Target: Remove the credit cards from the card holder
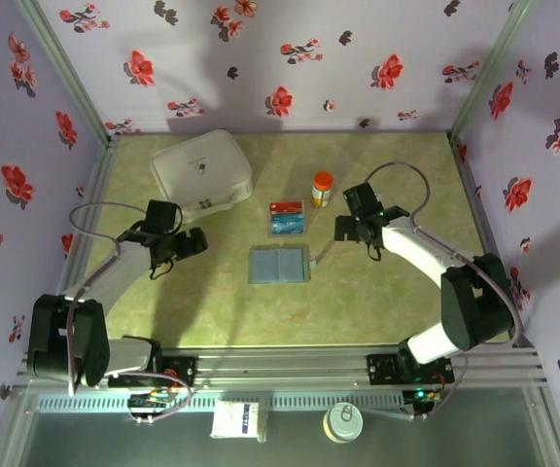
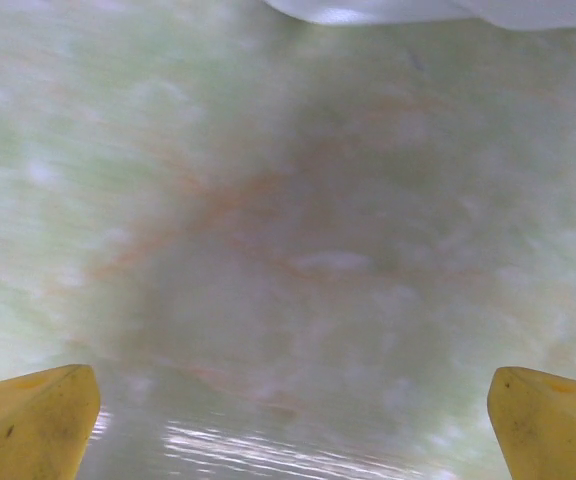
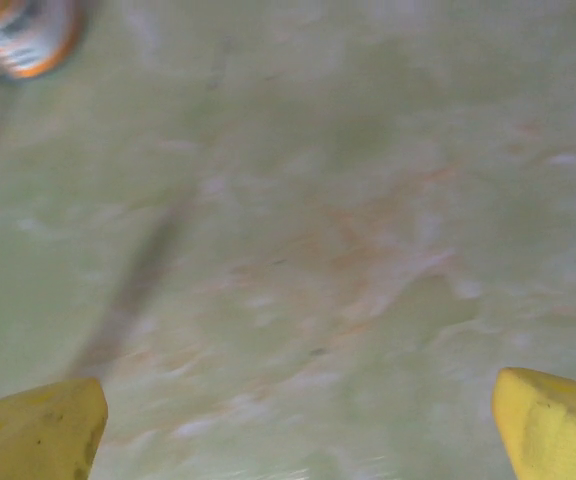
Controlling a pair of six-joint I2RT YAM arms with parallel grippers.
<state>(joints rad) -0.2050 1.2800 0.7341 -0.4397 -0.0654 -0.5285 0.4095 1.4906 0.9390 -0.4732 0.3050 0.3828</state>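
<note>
The card holder, a slate grey-blue wallet, lies open and flat in the middle of the table. Just beyond it lie the credit cards, a red one and a blue-teal one, side by side. My left gripper hovers to the left of the holder, apart from it. Its yellow fingers stand wide open over bare table in the left wrist view, where the left gripper has nothing in it. My right gripper sits to the right of the cards. In its own wrist view the right gripper is open and empty.
A big white lidded case stands at the back left; its edge shows near the left gripper. An orange-capped bottle stands behind the cards, and the bottle lies ahead-left of the right gripper. Floral walls enclose the table.
</note>
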